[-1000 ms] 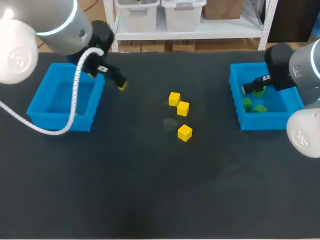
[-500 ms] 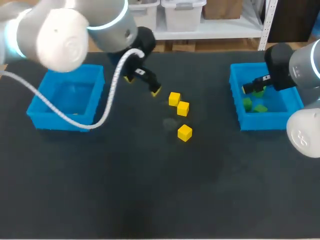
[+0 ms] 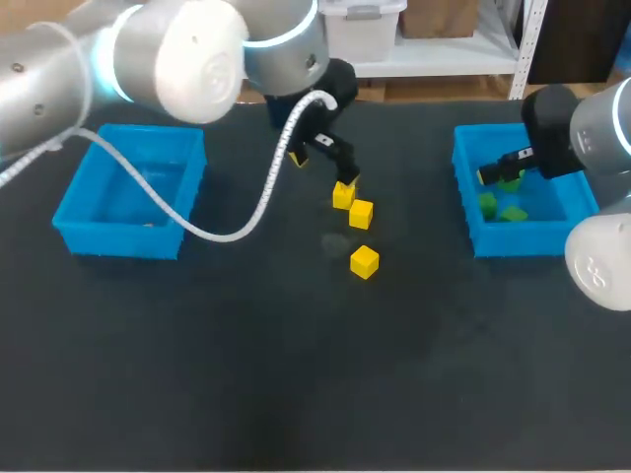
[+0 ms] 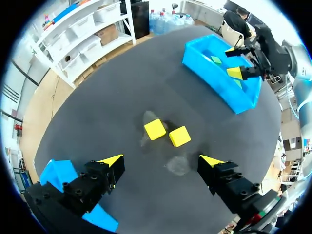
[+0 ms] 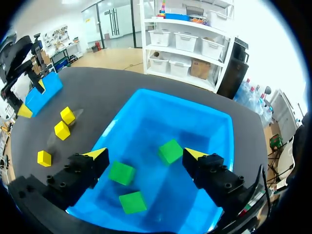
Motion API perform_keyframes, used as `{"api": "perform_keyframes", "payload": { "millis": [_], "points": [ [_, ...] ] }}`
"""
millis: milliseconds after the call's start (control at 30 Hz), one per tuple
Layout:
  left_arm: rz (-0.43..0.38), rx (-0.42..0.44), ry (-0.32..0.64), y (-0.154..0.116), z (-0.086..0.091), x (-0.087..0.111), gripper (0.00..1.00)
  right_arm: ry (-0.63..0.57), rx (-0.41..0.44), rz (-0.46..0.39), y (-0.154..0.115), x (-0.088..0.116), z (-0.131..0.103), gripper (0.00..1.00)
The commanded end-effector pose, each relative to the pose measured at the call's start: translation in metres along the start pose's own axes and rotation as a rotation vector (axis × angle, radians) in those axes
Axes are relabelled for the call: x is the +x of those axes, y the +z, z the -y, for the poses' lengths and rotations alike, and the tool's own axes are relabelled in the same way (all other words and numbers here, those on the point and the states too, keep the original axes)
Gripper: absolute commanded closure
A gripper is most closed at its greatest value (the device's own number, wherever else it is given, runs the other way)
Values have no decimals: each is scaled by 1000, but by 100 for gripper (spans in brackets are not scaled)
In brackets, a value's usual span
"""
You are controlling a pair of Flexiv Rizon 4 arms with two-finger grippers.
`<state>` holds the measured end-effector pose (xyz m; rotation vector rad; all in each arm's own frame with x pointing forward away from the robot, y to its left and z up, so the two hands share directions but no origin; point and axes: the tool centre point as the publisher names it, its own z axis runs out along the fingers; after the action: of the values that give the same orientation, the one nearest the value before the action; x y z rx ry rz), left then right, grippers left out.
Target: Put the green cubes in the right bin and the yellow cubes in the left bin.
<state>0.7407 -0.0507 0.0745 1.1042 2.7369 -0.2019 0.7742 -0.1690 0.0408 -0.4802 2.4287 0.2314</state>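
- Left bin (image 3: 128,241), bright blue, sits at the left end of the table (image 3: 296,394), and I can make out no cube in it.
- That table top is matte black cloth from edge to edge, with a faint pale smudge (image 3: 335,241) near the middle.
- Left arm comes in from the left and reaches past the bin to mid-table; the left gripper (image 3: 323,169) hangs there with its fingers spread wide and nothing between them.
- One yellow tip shows right at the top edge of the far yellow cube (image 3: 343,194); whether they touch, I cannot tell.
- Just beside that cube lies the middle yellow cube (image 3: 361,213), and the near yellow cube (image 3: 364,261) lies a little apart, closer to the front edge.
- From the left wrist, two of those cubes sit ahead of the left gripper (image 4: 161,161), all on bare cloth, in neither bin.
- Right bin (image 3: 468,212) stands at the right end, three green cubes (image 5: 121,172) loose on its floor.
- Right gripper (image 5: 145,154) hovers over that bin, fingers apart, holding nothing.
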Motion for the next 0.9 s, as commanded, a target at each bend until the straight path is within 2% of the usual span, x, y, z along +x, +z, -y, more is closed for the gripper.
{"api": "perform_keyframes", "payload": {
  "millis": [33,233,300,400,467,900],
  "points": [
    [-98,7,0,17,-1,-11,0,0,-1,-1,-1,0,0,0],
    [-112,6,-8,25,-3,-13,0,0,-1,-1,-1,0,0,0],
    [-91,50,-7,21,-2,-14,0,0,-1,-1,-1,0,0,0],
    [-44,126,-24,-1,-4,-15,0,0,-1,-1,-1,0,0,0],
    [0,148,-43,-29,-9,-12,0,0,-1,-1,-1,0,0,0],
    [0,148,-43,-29,-9,-12,0,0,-1,-1,-1,0,0,0]
  ]
}}
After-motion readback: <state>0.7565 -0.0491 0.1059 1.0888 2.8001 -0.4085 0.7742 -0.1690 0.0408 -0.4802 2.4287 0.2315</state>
